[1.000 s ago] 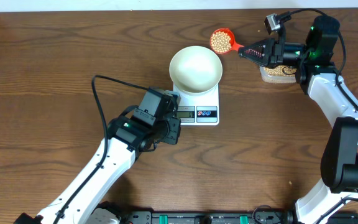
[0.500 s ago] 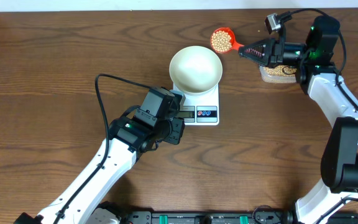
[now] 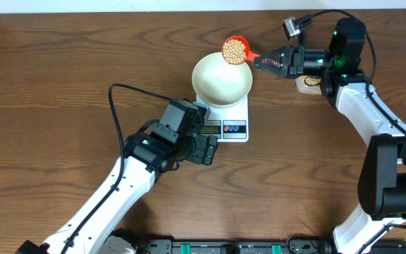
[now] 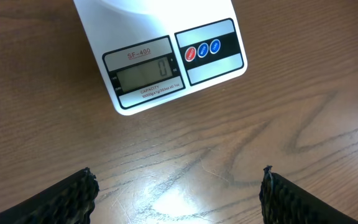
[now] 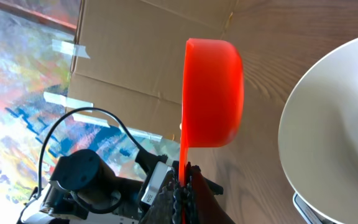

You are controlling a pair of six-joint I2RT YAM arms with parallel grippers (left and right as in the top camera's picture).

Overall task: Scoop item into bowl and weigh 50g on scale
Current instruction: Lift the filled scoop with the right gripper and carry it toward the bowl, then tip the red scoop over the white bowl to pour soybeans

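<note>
The white bowl (image 3: 221,77) stands on the white scale (image 3: 227,125), whose display (image 4: 145,73) reads 0. A red scoop (image 3: 235,49) heaped with tan beans hangs over the bowl's far right rim. My right gripper (image 3: 270,62) is shut on the scoop's handle. In the right wrist view the scoop (image 5: 213,93) is seen from the side, beside the bowl (image 5: 334,124), with the handle pinched in that gripper (image 5: 184,180). My left gripper (image 3: 216,149) is open over bare wood just in front of the scale. Nothing lies between its fingers (image 4: 176,186).
A clear container of beans (image 3: 307,83) sits at the back right, mostly hidden under my right arm. A black cable (image 3: 115,106) loops over the table left of the left arm. The table's far edge runs close behind the bowl.
My left gripper has gone from shut to wide open in front of the scale. My right arm has carried the loaded scoop leftward to above the bowl's rim.
</note>
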